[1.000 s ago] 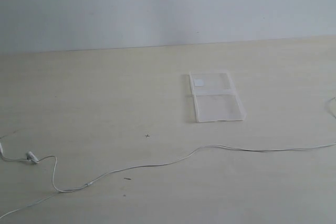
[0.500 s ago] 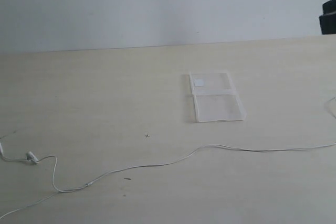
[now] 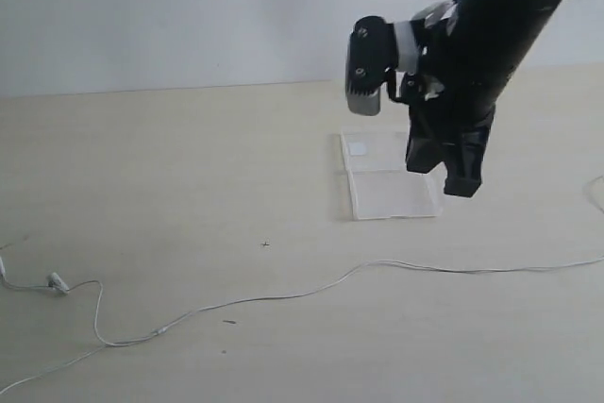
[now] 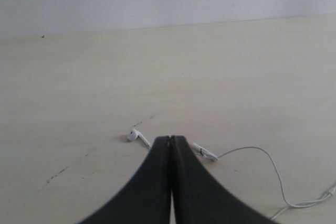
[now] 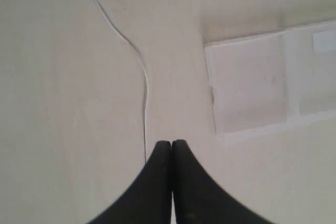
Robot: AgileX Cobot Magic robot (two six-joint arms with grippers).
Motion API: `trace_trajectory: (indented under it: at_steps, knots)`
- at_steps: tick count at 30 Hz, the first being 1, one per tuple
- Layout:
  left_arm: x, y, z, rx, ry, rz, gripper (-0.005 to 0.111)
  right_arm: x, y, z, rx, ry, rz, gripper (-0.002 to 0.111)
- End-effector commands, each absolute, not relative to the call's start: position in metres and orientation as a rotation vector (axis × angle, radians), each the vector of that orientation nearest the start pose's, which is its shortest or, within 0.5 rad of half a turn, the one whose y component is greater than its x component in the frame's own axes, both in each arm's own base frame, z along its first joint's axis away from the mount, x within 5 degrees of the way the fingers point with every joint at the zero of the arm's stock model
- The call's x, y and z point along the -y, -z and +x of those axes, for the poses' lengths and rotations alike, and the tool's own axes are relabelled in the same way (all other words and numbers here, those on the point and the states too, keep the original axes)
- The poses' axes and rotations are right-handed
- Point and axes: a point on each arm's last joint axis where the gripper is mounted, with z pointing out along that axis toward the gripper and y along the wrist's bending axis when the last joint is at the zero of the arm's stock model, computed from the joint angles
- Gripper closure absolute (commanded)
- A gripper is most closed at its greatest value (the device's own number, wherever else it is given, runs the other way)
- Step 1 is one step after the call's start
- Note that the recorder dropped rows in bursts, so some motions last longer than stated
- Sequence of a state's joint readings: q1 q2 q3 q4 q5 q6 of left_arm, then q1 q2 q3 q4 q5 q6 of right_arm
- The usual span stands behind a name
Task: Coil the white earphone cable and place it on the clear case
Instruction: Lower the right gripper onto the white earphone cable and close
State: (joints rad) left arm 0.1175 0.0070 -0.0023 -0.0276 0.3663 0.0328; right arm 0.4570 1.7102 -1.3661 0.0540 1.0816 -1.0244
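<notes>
1. The white earphone cable (image 3: 472, 272) lies loose and uncoiled across the near part of the desk (image 3: 170, 167). It wanders from the left side over to the right and runs out of the exterior view at both ends.
2. The clear case (image 3: 377, 191) lies flat and opened out, closer to the far edge and a bit right of the middle. It's well apart from the cable, and the little white sticker (image 3: 357, 148) is on its far panel.
3. The right tool (image 3: 461, 186) hangs in the air in front of the case's right side, fingers pressed together with nothing in them. In its wrist view the closed tips (image 5: 171, 143) sit over a stretch of cable (image 5: 143, 77), with the case (image 5: 249, 85) off to one side.
4. The left tool (image 4: 170, 139) is also clamped shut and empty. An earbud (image 4: 133, 135) and a small white capsule (image 4: 205, 152) on the cable lie on the desk just past its tips, one on each side.
</notes>
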Motion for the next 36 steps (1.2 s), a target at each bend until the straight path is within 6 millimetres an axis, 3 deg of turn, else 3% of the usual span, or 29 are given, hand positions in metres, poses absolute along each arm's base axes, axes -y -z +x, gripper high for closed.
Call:
trace_trajectory:
  at_steps: [1, 5, 15, 18, 26, 36]
  knots:
    - [-0.005, -0.181, 0.053, -1.838, -0.070, -0.104, 0.107, -0.181, -0.248, 0.317, -2.103, 0.060, -2.075, 0.108]
    - [-0.005, -0.181, 0.053, -1.838, -0.070, -0.104, 0.107, -0.193, -0.221, 0.319, -2.049, -0.009, -2.223, 0.108]
    - [-0.005, -0.181, 0.053, -1.838, -0.070, -0.104, 0.107, -0.201, -0.194, 0.324, -2.097, -0.100, -2.231, 0.107]
    - [-0.005, -0.181, 0.053, -1.838, -0.070, -0.104, 0.107, -0.203, -0.185, 0.324, -2.116, -0.134, -2.228, 0.099]
    - [-0.005, -0.181, 0.053, -1.838, -0.070, -0.104, 0.107, -0.205, -0.155, 0.328, -2.105, -0.175, -2.334, 0.064]
    - [-0.005, -0.181, 0.053, -1.838, -0.070, -0.104, 0.107, -0.202, -0.130, 0.335, -2.082, -0.079, -2.399, 0.060]
